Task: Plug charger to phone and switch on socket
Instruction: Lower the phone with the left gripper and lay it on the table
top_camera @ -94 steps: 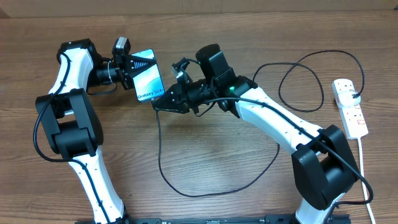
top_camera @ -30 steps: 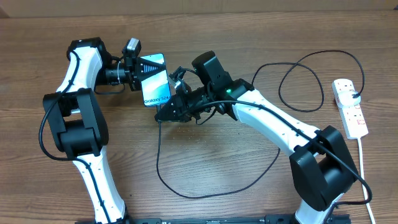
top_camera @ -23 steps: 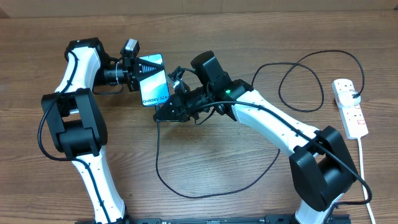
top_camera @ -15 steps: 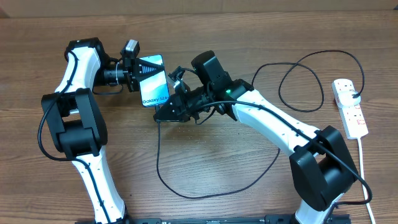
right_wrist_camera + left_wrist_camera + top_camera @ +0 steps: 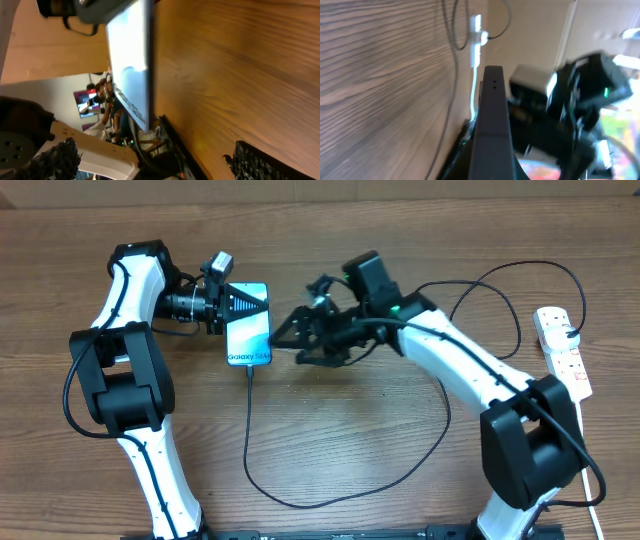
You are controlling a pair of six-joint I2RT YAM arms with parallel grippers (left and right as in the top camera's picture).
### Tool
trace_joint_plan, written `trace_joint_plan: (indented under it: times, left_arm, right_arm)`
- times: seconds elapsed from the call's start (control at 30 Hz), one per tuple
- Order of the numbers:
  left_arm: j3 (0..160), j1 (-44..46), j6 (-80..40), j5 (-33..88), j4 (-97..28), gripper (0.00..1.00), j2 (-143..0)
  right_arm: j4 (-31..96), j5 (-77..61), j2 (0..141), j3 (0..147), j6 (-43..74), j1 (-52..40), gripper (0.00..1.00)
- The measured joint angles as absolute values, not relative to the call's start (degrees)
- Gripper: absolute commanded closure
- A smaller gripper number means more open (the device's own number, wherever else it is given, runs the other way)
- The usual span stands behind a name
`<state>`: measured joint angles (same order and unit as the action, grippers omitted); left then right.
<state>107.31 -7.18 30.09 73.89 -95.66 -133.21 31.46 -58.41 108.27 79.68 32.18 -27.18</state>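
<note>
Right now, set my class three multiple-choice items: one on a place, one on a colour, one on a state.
1. Where is the socket? A far left B middle C far right
2. The charger is: A white B black C red
3. The right gripper is: A open B shut on the charger C out of view
Key: C, it lies at the overhead view's right edge; B, a black loop on the wood; A, its fingers are spread and empty, while the left gripper holds the phone.
</note>
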Motion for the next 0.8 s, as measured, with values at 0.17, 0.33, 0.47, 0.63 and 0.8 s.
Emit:
trace_joint_plan:
  times: [0.17,0.33,0.47,0.63,0.8]
  left_arm:
    - [107.3,-5.6,30.4,70.3,-92.4,0.95,-133.2]
    - [107.3,-1.4,25.7,64.1,-86.3,0.95,-133.2]
    - [107.3,3.5,16.5,53.9,-81.0,0.95,-133.2]
    - [107.3,9.4,4.4,38.8,-77.6,0.96,-133.2]
    - [107.3,13.9,-5.6,26.3,-73.5,0.96,-133.2]
  right_arm:
    - [40.4,-56.9,108.3,79.7,25.8,-22.6,0.0]
    - [47.0,-49.9,108.3,79.7,22.3,-21.9,0.0]
    - [50.4,-42.1,108.3,79.7,20.9,-21.7,0.0]
    - [53.6,-32.7,108.3,79.7,20.3,-21.7,0.0]
    - [55.2,-24.4,108.3,79.7,19.8,-21.7,0.0]
